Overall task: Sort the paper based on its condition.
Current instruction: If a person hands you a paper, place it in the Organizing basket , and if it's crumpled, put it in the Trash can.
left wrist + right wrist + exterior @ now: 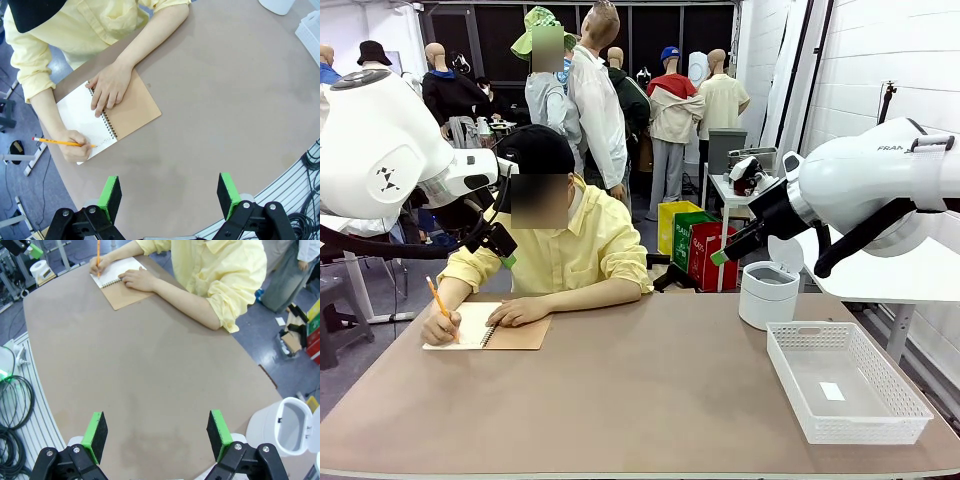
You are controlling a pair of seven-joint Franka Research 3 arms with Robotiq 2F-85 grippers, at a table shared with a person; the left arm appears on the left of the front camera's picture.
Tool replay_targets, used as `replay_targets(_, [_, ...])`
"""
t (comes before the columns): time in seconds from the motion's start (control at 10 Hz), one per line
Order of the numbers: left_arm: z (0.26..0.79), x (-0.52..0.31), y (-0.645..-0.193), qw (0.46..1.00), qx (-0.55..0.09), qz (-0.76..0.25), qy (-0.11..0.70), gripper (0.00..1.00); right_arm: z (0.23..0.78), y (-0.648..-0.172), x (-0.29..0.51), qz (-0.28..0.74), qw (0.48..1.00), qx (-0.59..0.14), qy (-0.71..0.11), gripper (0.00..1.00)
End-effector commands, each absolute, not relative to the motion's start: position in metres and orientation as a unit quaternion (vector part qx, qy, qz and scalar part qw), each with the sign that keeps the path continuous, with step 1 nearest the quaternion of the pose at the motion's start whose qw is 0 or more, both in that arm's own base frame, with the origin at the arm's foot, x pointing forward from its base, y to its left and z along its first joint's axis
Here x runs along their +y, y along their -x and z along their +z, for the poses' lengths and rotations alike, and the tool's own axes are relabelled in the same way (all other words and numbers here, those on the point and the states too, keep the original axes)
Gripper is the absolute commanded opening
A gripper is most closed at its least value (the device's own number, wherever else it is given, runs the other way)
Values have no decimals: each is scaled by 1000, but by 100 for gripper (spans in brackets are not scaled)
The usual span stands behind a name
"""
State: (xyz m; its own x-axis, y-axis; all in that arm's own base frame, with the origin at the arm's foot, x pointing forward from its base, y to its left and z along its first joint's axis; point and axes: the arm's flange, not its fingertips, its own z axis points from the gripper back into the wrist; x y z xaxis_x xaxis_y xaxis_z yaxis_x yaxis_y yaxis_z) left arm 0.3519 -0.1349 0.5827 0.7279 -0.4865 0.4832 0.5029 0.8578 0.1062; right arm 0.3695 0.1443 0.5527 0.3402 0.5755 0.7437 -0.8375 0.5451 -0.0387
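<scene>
White pg in open notebook, under person's pencil hand

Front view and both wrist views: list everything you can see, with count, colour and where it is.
table: one, brown, between robot and person
notebook: one, spiral-bound, brown cover, open at a white page, far left of the table
pencil: one, orange, over the page
basket: one, white, right side of the table
slip: one, small, white, flat on the basket floor
bin: one, white, lid up, beyond the basket
person: one, yellow shirt, black cap, seated at the far side
person's right hand: holds the pencil
person's left hand: flat on the notebook
left gripper: black, green pads, open, above the table
right gripper: black, green pads, open, above the table
</scene>
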Motion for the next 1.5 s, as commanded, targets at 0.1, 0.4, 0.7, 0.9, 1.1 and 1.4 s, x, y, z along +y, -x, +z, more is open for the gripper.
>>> replay_targets(0.1, [583, -135, -352, 928, -258, -267, 17, 100, 551, -371, 145, 441, 798, -366, -189, 100])
replay_targets(0.4, [583, -135, -352, 928, -258, -267, 17, 100, 551, -371, 145, 441, 798, -366, -189, 100])
replay_targets(0.7, [583, -135, -352, 928, -258, -267, 17, 100, 551, -371, 145, 441, 798, -366, -189, 100])
replay_targets(0.9, [583, -135, -352, 928, -258, -267, 17, 100, 551, -371, 145, 441, 798, -366, -189, 100])
replay_targets(1.1, [583, -135, -352, 928, -258, -267, 17, 100, 551, -371, 145, 441, 798, -366, -189, 100])
replay_targets(1.4, [583, -135, -352, 928, -258, -267, 17, 100, 551, -371, 145, 441, 798, -366, -189, 100])
